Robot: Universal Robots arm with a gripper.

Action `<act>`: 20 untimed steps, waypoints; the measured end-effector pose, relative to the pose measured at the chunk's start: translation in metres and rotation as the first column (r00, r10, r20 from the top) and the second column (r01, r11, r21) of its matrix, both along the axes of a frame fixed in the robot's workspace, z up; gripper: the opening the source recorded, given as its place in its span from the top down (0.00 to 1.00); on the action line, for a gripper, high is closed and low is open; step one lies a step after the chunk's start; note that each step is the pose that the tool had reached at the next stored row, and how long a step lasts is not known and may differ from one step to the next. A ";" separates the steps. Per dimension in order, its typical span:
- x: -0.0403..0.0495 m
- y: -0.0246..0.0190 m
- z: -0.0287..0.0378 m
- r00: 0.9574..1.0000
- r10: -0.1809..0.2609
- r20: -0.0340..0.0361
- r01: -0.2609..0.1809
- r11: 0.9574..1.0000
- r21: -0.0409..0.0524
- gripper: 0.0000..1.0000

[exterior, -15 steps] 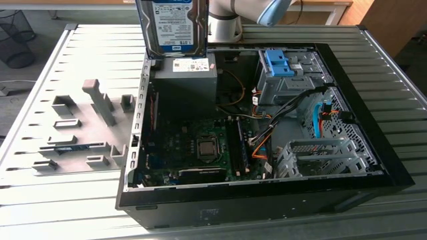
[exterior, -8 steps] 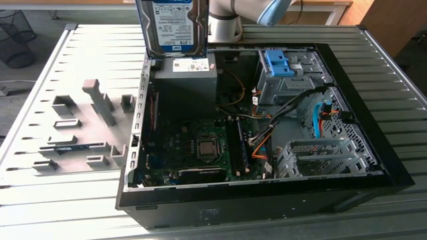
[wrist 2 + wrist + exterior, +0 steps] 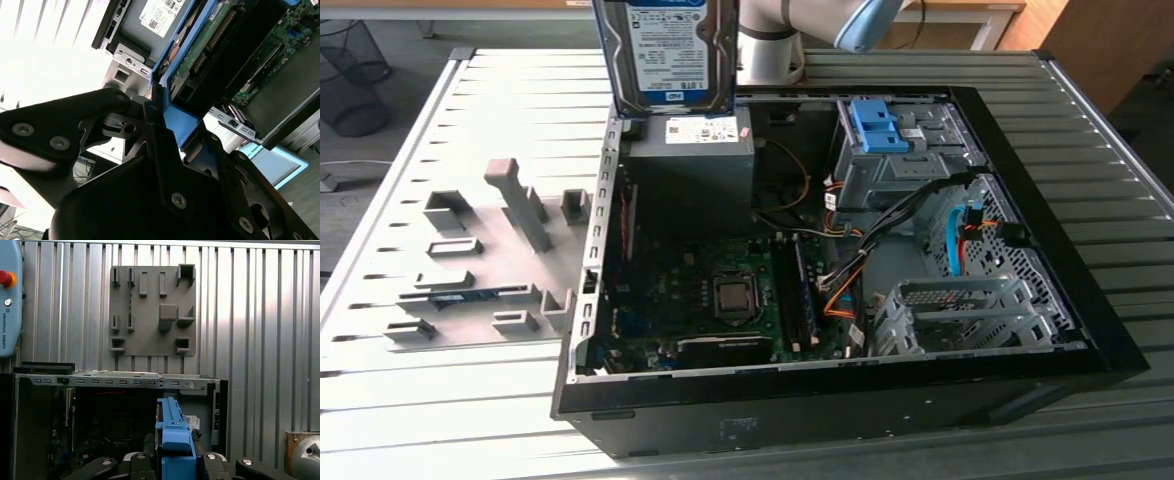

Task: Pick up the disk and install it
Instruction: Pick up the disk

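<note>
The disk [image 3: 670, 55], silver with a white-and-blue label, hangs upright above the far corner of the open computer case [image 3: 1067, 300], just over the grey power-supply box [image 3: 691, 160]. In both wrist views my gripper [image 3: 170, 120] is shut on the disk's bright blue bracket [image 3: 175, 440], with black fingers [image 3: 100, 112] on either side of it. The disk's green circuit board [image 3: 210, 45] faces the second wrist camera. Below the disk the case's interior [image 3: 115, 415] lies open.
A bare blue bracket [image 3: 878, 125] sits in the drive bay at the case's far right, with a metal cage [image 3: 961, 310] nearer. The motherboard [image 3: 720, 300] and cables [image 3: 847, 290] fill the middle. A grey fixture plate [image 3: 480, 260] lies on the slatted table [image 3: 494, 90].
</note>
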State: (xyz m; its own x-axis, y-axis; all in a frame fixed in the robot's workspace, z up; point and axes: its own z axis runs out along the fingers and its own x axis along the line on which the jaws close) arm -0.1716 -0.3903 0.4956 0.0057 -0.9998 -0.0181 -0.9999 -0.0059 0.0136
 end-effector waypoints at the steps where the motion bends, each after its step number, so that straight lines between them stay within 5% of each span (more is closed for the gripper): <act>1: 0.0006 0.0000 0.0000 1.000 0.000 0.000 0.000 1.000 0.000 0.63; 20: 0.0357 -0.0001 0.0000 1.000 0.000 0.000 0.000 1.000 0.000 0.63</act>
